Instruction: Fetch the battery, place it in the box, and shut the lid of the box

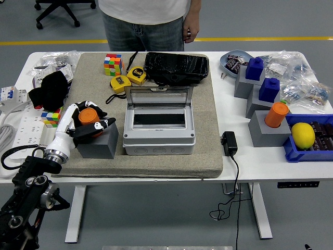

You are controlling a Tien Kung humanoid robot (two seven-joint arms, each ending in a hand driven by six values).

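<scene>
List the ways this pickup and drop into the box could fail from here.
1. The left hand wraps the orange battery while it sits in the gray block; lifting at a tilt might jam it or drag the block.
2. The box's open lid stands upright at the back of the gray box; a high carry could knock it.
3. The yellow tape measure lies close behind the hand and could be bumped.
</scene>
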